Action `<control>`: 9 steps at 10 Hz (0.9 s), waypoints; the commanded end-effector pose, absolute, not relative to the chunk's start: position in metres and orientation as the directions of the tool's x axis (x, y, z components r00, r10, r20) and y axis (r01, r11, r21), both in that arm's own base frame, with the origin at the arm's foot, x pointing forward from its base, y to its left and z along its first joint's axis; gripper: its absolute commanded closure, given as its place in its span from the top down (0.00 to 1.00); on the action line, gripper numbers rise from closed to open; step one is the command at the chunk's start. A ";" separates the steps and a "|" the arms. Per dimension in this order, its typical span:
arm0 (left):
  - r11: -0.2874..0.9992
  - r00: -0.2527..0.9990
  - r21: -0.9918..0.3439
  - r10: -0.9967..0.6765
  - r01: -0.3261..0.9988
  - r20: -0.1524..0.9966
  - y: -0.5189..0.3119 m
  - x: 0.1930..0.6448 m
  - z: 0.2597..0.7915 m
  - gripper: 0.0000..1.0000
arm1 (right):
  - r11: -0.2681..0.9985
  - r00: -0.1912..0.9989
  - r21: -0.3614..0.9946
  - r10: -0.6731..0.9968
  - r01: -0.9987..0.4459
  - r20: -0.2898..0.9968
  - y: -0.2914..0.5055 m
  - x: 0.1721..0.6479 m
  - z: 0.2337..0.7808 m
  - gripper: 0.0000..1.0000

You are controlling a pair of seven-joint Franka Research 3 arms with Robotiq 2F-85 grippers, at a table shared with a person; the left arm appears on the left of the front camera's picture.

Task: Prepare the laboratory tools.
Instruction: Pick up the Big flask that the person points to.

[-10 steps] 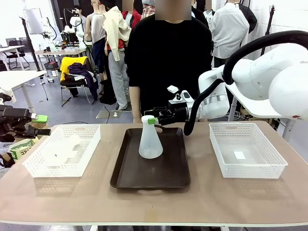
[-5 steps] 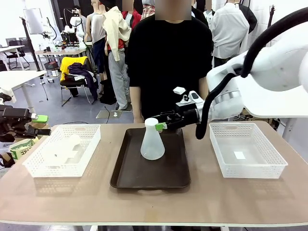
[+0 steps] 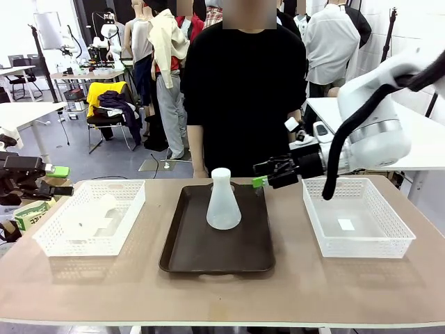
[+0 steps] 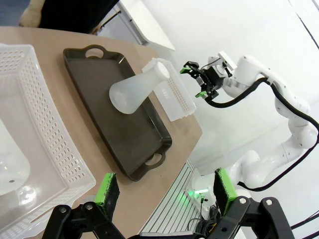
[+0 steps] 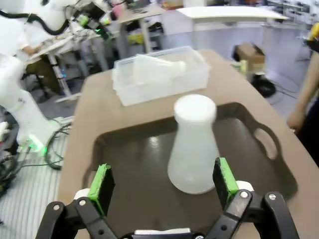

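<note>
Two conical flasks are in view, and the dark brown tray at the middle of the table serves to place them. The upright flask stands on the tray's far half, a little right of the tray's middle. Its narrow neck points up and nothing touches it. The second flask is in the white mesh basket just left of the tray. It is pale against the white mesh, so its pose is hard to read, but it seems to lie on its side.

The right gripper hangs over the tray's far right corner, level with the upright flask's neck and clearly apart from it. Its fingers point toward that flask. Its jaws are spread wide and hold nothing; in the right wrist view the flask stands ahead of the two green pads, with bare tray between.

The left gripper is well left of the tray, beyond the outer side of the left basket. Its jaws too are spread wide and empty, as the left wrist view shows.

A second white mesh basket sits just right of the tray, with a small white square on its floor. A person in a black top stands behind the tray's far edge.
</note>
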State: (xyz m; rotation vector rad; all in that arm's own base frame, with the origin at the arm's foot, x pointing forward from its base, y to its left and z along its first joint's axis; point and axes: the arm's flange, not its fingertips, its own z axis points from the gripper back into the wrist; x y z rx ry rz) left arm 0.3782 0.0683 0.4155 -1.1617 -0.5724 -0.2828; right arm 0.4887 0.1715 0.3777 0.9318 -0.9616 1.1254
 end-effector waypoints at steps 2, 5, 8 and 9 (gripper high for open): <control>0.374 0.821 -0.783 0.088 0.498 0.564 0.069 0.378 0.417 1.00 | 0.436 0.220 0.066 0.313 -0.897 0.924 0.153 0.434 0.383 1.00; 0.374 0.821 -0.783 0.088 0.498 0.564 0.069 0.378 0.417 1.00 | 0.616 0.275 0.063 0.256 -0.785 0.927 0.113 0.389 0.383 1.00; 0.374 0.821 -0.783 0.088 0.498 0.564 0.069 0.378 0.417 1.00 | 0.702 0.284 0.106 0.142 -0.705 0.948 0.073 0.366 0.373 1.00; 0.374 0.821 -0.783 0.088 0.498 0.564 0.069 0.378 0.417 1.00 | 0.709 0.280 0.115 0.121 -0.696 0.952 0.066 0.362 0.371 1.00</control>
